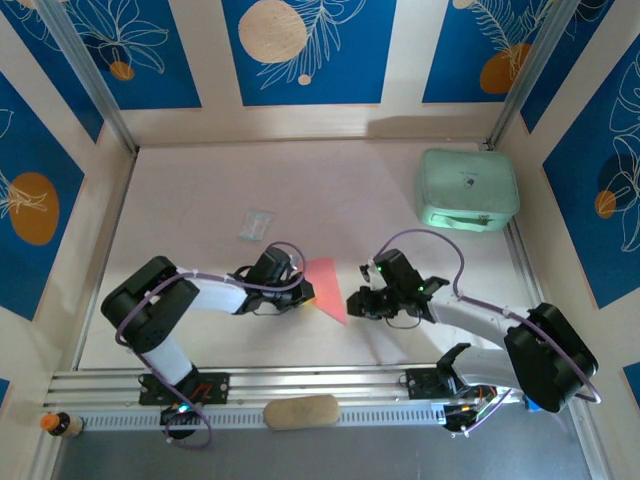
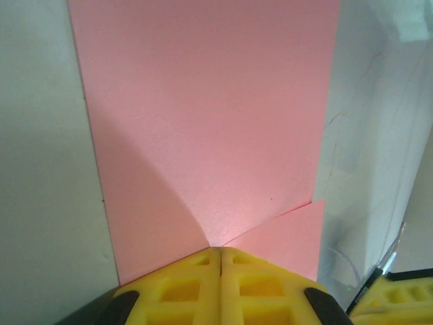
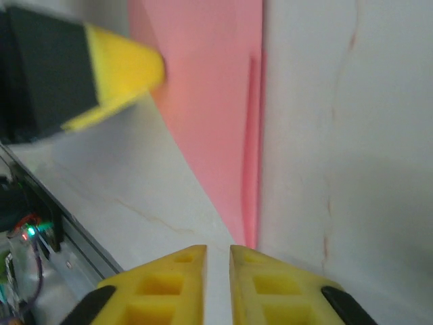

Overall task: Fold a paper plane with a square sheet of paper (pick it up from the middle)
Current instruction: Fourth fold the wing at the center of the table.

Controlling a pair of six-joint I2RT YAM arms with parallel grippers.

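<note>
Your square sheet of paper (image 1: 326, 284) (one corner folded over) lies flat on the table (image 1: 200, 180), left of the mint-green case (image 1: 467, 188) and nearer the front edge. Your left gripper (image 2: 220, 252), on the sheet's side away from the case, is pressed together on the sheet's edge. Your right gripper (image 3: 218, 249), on the case side, shows a narrow gap and grips nothing.

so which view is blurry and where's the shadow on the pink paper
Right wrist: the left gripper at upper left is smeared and soft. Left wrist: sharp, a curved shadow darkens the pink paper at lower left. Top external: crisp.
</note>
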